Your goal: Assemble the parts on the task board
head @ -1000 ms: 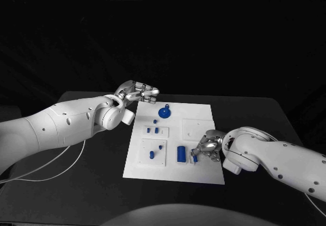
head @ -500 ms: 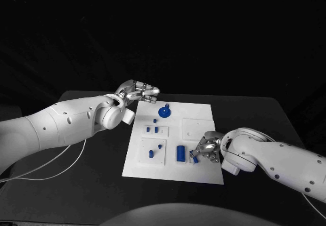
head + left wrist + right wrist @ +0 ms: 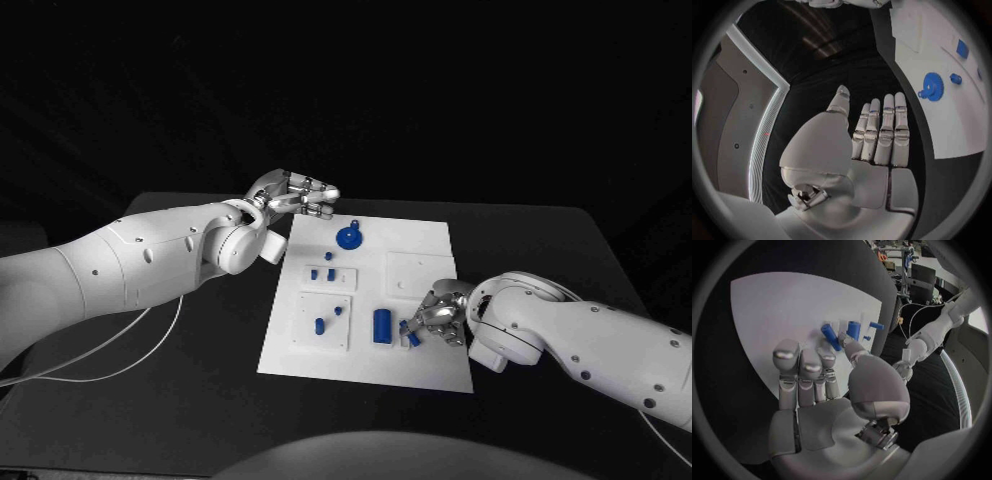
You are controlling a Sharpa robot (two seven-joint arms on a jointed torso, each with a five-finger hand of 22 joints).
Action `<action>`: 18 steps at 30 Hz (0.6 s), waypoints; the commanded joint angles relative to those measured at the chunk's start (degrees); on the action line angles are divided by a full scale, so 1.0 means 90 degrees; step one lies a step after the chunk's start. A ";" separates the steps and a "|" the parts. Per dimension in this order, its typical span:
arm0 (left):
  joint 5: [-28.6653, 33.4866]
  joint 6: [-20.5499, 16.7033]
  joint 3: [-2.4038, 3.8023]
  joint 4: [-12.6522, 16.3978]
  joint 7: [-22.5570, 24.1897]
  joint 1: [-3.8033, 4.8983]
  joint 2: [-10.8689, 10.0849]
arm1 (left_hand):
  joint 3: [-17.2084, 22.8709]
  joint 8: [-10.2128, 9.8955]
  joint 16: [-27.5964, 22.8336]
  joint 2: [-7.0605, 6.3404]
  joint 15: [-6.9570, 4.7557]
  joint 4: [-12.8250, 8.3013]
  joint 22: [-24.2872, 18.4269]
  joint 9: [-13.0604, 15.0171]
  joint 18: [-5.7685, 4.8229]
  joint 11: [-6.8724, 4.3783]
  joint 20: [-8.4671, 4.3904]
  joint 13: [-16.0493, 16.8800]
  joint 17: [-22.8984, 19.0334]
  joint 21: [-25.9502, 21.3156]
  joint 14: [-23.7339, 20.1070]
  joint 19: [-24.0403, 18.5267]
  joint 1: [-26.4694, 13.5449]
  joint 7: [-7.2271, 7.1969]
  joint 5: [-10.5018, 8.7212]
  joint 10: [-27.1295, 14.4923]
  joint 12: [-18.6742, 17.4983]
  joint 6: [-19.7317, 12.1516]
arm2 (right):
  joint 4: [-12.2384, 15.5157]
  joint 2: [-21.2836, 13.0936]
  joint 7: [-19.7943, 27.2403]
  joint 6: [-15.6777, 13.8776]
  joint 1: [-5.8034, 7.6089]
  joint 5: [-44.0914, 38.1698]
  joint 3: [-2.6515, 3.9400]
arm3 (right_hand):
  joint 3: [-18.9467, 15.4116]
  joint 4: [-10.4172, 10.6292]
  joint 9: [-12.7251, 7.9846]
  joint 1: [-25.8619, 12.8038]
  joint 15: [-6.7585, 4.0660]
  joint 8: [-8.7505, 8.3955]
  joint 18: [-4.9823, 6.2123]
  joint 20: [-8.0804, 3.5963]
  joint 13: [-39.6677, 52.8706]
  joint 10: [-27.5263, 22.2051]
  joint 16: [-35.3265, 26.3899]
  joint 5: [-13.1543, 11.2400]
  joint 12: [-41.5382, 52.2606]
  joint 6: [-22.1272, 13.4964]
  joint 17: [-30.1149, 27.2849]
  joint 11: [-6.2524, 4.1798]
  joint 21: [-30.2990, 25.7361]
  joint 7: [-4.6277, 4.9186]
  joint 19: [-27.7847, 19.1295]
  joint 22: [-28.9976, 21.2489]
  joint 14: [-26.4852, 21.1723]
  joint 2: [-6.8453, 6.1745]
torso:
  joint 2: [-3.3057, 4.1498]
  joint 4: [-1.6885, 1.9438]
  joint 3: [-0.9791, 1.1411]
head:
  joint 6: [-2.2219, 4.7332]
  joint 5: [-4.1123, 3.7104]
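The white task board (image 3: 426,245) lies mid-table. A blue gear (image 3: 348,238) sits at its far end, and a long blue block (image 3: 382,325) stands near its near right. My right hand (image 3: 441,314) hovers over the board's right side by that block. Its thumb and a finger pinch a small blue peg (image 3: 411,338); in the right wrist view the peg (image 3: 831,336) juts out past the thumb of the right hand (image 3: 826,390). My left hand (image 3: 296,194) hangs off the board's far left corner. In the left wrist view its fingers (image 3: 882,132) are straight and hold nothing, with the gear (image 3: 931,85) beyond them.
Small blue pegs (image 3: 323,272) stand in a raised plate left of the board's centre. Two more parts (image 3: 320,325) sit on the near left plate. A blank raised plate (image 3: 415,270) lies just beyond my right hand. A white cable (image 3: 130,350) trails over the table's left.
My right hand has crept slightly towards the long blue block, peg still in its fingers. My left hand has stayed put.
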 commanded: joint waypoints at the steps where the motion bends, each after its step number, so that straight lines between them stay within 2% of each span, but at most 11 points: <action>1: -0.0023 0.0085 0.0004 0.0012 0.0027 0.0002 0.0008 | -0.0031 -0.0014 0.0009 0.0044 0.0031 0.0005 -0.0006 0.0001 -0.0083 0.0024 0.0008 0.0007 -0.0005 -0.0025 -0.0007 0.0040 -0.0001 0.0012 -0.0034 -0.0033 0.0008 -0.0043 | 0.0009 0.0024 0.0040 0.0037 -0.0014 -0.0011 -0.0012 | -0.0208 0.0220 -0.0046 -0.0084 -0.0014 -0.0015 0.0013 0.0027 -0.0012 0.0028 -0.0008 -0.0091 0.0020 0.0052 0.0009 0.0001 -0.0018 -0.0020 0.0385 0.0534 0.0028 -0.0090 | -0.0001 -0.0002 0.0000 | -0.0003 0.0008; 4: -0.0026 0.0086 0.0003 0.0012 0.0019 0.0002 0.0006 | -0.0031 -0.0014 0.0009 0.0044 0.0031 0.0005 -0.0006 0.0001 -0.0083 0.0024 0.0008 0.0007 -0.0005 -0.0025 -0.0007 0.0040 -0.0001 0.0012 -0.0034 -0.0033 0.0008 -0.0043 | 0.0017 0.0023 0.0049 0.0046 -0.0014 -0.0011 -0.0014 | -0.0411 0.0388 -0.0072 -0.0053 -0.0012 -0.0015 0.0015 0.0030 -0.0021 0.0032 -0.0002 -0.0273 0.0016 0.0061 0.0014 0.0008 -0.0016 -0.0011 0.0384 0.0533 0.0031 -0.0141 | -0.0001 -0.0003 0.0001 | -0.0009 0.0015; 8: -0.0028 0.0086 0.0003 0.0013 0.0015 0.0002 0.0004 | -0.0044 -0.0015 0.0008 0.0059 0.0032 -0.0005 -0.0024 0.0001 -0.0083 0.0025 0.0009 0.0007 -0.0004 -0.0022 -0.0009 0.0042 0.0010 0.0014 -0.0034 -0.0035 0.0008 -0.0046 | 0.0029 0.0018 0.0055 0.0055 -0.0014 -0.0009 -0.0015 | -0.0485 0.0767 -0.0086 0.0038 -0.0009 -0.0013 0.0018 0.0034 -0.0038 0.0036 0.0002 -0.0524 0.0007 0.0083 0.0022 0.0013 -0.0005 -0.0005 0.0386 0.0534 0.0031 -0.0270 | 0.0001 -0.0006 0.0002 | -0.0009 0.0018; 11: -0.0030 0.0087 0.0003 0.0013 0.0013 0.0002 0.0002 | -0.0044 -0.0015 0.0008 0.0059 0.0032 -0.0005 -0.0024 0.0001 -0.0083 0.0025 0.0009 0.0007 -0.0004 -0.0022 -0.0009 0.0042 0.0010 0.0014 -0.0034 -0.0035 0.0008 -0.0046 | 0.0042 0.0008 0.0059 0.0060 -0.0014 -0.0009 -0.0016 | -0.0484 0.0945 -0.0052 0.0040 -0.0013 -0.0017 0.0018 0.0030 -0.0044 0.0040 0.0008 -0.0634 0.0008 0.0129 0.0029 0.0005 -0.0004 -0.0022 0.0385 0.0533 0.0034 -0.0326 | 0.0001 -0.0006 0.0002 | -0.0010 0.0017; 18: -0.0032 0.0089 0.0003 0.0013 0.0009 0.0002 -0.0001 | -0.0043 -0.0014 0.0009 0.0081 0.0032 -0.0003 -0.0028 0.0001 -0.0083 0.0024 0.0010 0.0007 -0.0003 -0.0022 -0.0009 0.0040 0.0014 0.0011 -0.0034 -0.0035 0.0008 -0.0041 | 0.0083 -0.0019 0.0068 0.0085 -0.0014 -0.0008 -0.0016 | -0.0472 0.1058 0.0002 -0.0004 -0.0022 -0.0012 0.0014 0.0023 -0.0049 0.0043 -0.0002 -0.0616 0.0008 0.0191 0.0025 -0.0003 -0.0009 -0.0038 0.0385 0.0528 0.0031 -0.0358 | 0.0001 -0.0008 0.0004 | -0.0021 0.0014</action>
